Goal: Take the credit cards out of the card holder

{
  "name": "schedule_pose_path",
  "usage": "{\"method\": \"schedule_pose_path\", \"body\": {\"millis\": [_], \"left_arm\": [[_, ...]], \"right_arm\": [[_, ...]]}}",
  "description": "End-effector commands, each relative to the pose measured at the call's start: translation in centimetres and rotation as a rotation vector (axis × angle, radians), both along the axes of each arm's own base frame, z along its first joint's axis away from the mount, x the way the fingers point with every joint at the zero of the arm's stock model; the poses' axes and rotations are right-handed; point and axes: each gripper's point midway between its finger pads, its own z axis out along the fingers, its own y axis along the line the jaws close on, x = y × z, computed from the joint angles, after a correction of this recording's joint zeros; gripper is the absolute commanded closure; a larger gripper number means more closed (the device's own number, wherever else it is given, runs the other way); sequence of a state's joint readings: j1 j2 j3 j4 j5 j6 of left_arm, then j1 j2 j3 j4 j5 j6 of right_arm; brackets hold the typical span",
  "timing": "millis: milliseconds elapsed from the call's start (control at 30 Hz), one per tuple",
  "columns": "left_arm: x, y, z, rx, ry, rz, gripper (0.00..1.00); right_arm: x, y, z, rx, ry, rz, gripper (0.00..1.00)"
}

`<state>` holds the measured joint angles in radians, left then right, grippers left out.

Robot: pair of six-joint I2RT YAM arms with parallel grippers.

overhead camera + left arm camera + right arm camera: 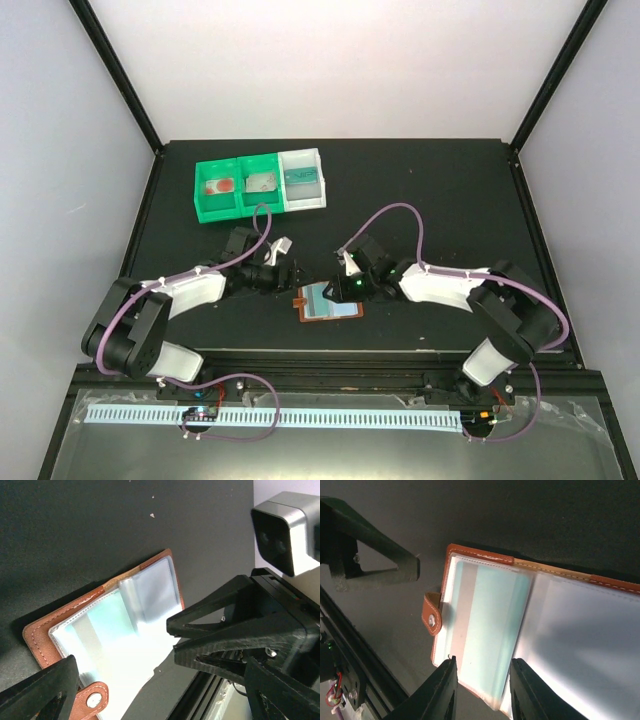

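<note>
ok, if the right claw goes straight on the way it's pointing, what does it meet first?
The light blue credit card in the open card holder's clear pocket; its near edge lies between the right claw's fingers. Depth unclear: tips may sit just above it.

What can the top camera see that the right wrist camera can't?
Only the top view shows the green bin, the white bin, the left arm and the right arm. Only the right wrist view shows the right gripper up close at the blue card. Both show the holder lying open on the black table.
</note>
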<state>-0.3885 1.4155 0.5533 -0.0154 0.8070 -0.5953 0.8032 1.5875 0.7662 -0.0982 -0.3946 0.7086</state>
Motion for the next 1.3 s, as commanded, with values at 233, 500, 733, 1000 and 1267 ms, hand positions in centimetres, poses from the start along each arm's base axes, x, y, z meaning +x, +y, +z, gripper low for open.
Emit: {"method": "schedule_pose_path", "body": {"millis": [233,500,733,1000,1267], "left_arm": [[-0.6,-0.8,1.1,-0.095,-0.008,-0.016,0.07],[-1.0,-1.0,0.9,-0.131,0.024,-0.014,0.04],[-1.1,-0.6,0.0,-0.096,0.023,-0.001,0.02],[-1.0,-0.5,-0.5,-0.087,0.028,0.016,0.01],[-0.8,-0.3,-0.7,-0.068,0.022,0.018,0.03]], "right_arm": [[0.5,0.7,-1.6,-0.057,0.007,-0.025,0.73],[0.6,1.3,-2.3,-0.077,0.011,-0.007,0.73],[0.6,0.5,-3.9,-0.130,0.013,-0.017,0.74],[0.4,-1.0,-5.5,-0.188,-0.006,-0.041,0.86],[0.2,-1.0,-6.1,-0.167,0.004,-0.049,0.97]]}}
